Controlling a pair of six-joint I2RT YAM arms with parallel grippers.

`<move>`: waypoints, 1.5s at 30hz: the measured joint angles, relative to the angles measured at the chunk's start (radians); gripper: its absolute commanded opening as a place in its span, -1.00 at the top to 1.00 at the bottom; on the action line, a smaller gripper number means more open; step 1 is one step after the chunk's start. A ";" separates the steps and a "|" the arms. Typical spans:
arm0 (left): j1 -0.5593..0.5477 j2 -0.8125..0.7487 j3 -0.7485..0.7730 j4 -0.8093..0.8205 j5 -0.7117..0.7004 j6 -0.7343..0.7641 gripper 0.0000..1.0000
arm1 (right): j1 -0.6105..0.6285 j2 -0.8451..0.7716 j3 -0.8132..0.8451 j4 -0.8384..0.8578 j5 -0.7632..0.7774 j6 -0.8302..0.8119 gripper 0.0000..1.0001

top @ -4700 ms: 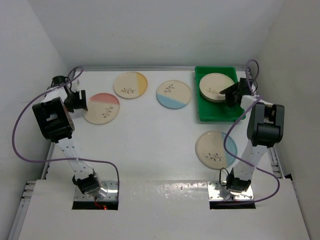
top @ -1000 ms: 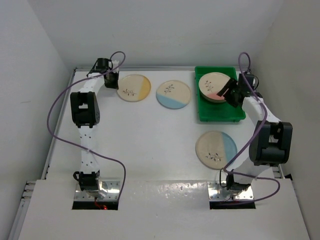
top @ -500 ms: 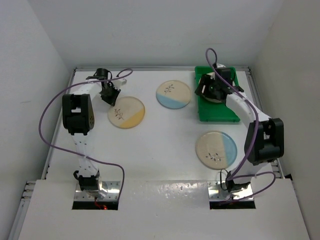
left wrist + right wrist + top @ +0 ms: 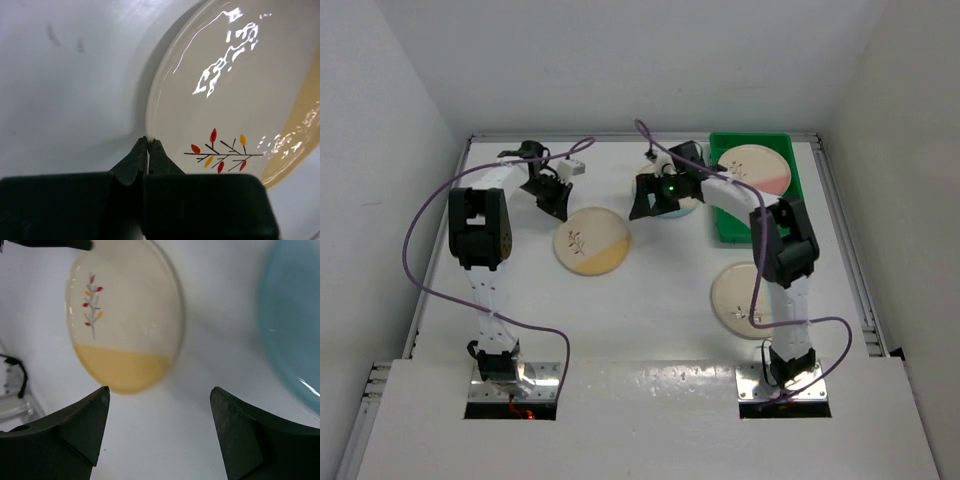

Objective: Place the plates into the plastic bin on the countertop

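Yellow plate (image 4: 591, 240) slid nearer, left gripper (image 4: 149, 141) closed at its rim, right gripper (image 4: 159, 390) open just beside it

Lab cell: white walls (image 4: 620, 60), bolted arms (image 4: 480, 225)

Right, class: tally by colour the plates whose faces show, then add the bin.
Yellow plate: 1
Blue plate: 1
Pink plate, in the bin: 1
Near plate, colour covered by an arm: 1
Bin: 1
Total: 5
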 measured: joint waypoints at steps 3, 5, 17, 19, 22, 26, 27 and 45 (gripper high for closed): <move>-0.020 -0.042 -0.022 -0.030 0.049 0.025 1.00 | 0.050 0.104 0.055 0.026 -0.077 0.029 -0.61; -0.031 -0.083 -0.034 -0.037 0.069 0.038 1.00 | 0.060 0.165 0.078 0.060 -0.129 0.065 -0.61; -0.064 -0.183 -0.087 0.003 0.087 0.080 1.00 | 0.052 0.252 0.024 0.206 -0.275 0.205 0.97; -0.064 -0.183 -0.089 0.012 0.089 0.066 1.00 | 0.050 0.252 0.011 0.227 -0.312 0.264 1.00; -0.070 -0.183 -0.089 0.029 0.084 0.044 0.78 | 0.045 0.231 -0.067 0.330 -0.338 0.320 1.00; -0.063 -0.183 -0.062 0.032 0.066 0.010 0.28 | 0.014 0.136 -0.207 0.423 -0.329 0.414 1.00; -0.059 -0.183 -0.046 0.032 0.062 -0.003 0.27 | -0.003 0.106 -0.236 0.443 -0.322 0.437 1.00; -0.042 -0.165 0.063 0.077 -0.027 -0.148 0.19 | -0.729 -0.254 -0.657 0.872 0.227 0.899 1.00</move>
